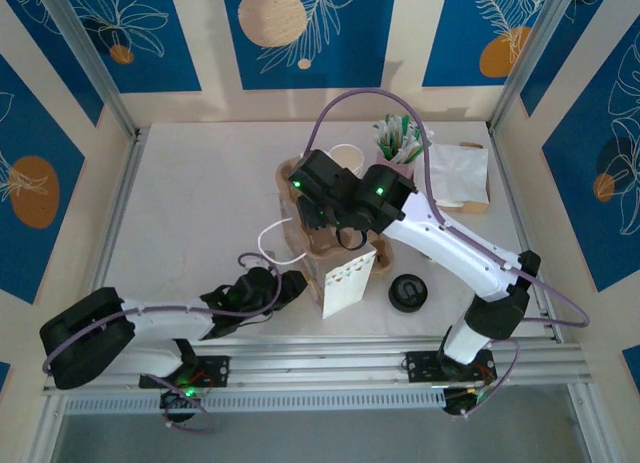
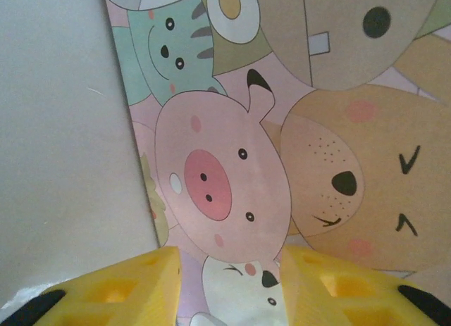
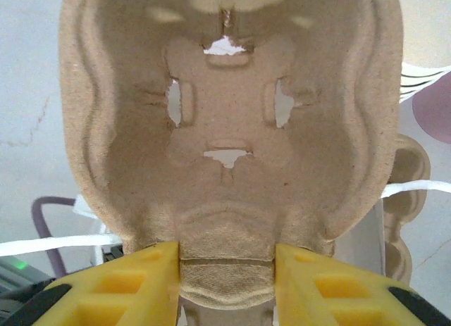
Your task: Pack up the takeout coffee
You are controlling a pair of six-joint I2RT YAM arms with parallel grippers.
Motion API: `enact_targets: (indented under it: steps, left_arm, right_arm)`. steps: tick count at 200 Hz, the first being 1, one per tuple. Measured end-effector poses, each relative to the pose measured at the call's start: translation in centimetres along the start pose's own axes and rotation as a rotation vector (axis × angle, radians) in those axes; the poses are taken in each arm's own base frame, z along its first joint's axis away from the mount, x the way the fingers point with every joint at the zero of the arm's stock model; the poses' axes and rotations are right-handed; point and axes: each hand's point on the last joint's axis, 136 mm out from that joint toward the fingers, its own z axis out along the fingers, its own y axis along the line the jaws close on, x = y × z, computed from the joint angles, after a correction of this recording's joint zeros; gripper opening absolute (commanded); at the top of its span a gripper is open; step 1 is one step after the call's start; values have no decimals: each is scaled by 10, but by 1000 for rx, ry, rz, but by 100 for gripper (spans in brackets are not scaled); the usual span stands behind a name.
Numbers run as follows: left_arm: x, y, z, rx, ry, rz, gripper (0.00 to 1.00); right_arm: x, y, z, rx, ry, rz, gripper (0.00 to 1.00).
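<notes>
The right pincer is clamped on the middle ridge of the moulded pulp cup carrier; in its wrist view both yellow fingers press that ridge from either side, a hold at the middle that leaves the cup wells free and lets the arm steer the whole carrier. From the top view the carrier is held up high under that arm's wrist, over the paper bag's mouth; my reading is that it is being brought into the bag.

The left pincer faces the bag's cartoon-printed side with its fingers apart and the print running on between them; whether the pads touch the paper is not clear from this close, but the pose looks meant to brace the bag so it does not slide or fold when the carrier goes in.

The takeout cup stands at the back of the tabletop, just behind the right arm, not yet in the carrier; a black lid lies apart at the near side, right of the bag; a pink cup of stirrers and a stack of napkins wait at the back right.
</notes>
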Motion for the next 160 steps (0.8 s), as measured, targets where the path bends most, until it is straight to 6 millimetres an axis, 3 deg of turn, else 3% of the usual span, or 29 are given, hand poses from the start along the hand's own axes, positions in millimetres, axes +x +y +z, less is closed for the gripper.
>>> enact_targets:
  steps: [49, 120, 160]
  left_arm:
    - [-16, -5, -28, -11, -74, 25, 52]
    - [-39, 13, -72, -137, -182, 104, 61]
    - [-61, -3, -110, -171, -269, 192, 67]
  right_arm:
    - [4, -1, -2, -9, 3, -20, 38]
    - [4, -6, -8, -23, -26, -7, 38]
    - [9, -12, -12, -33, -44, -8, 38]
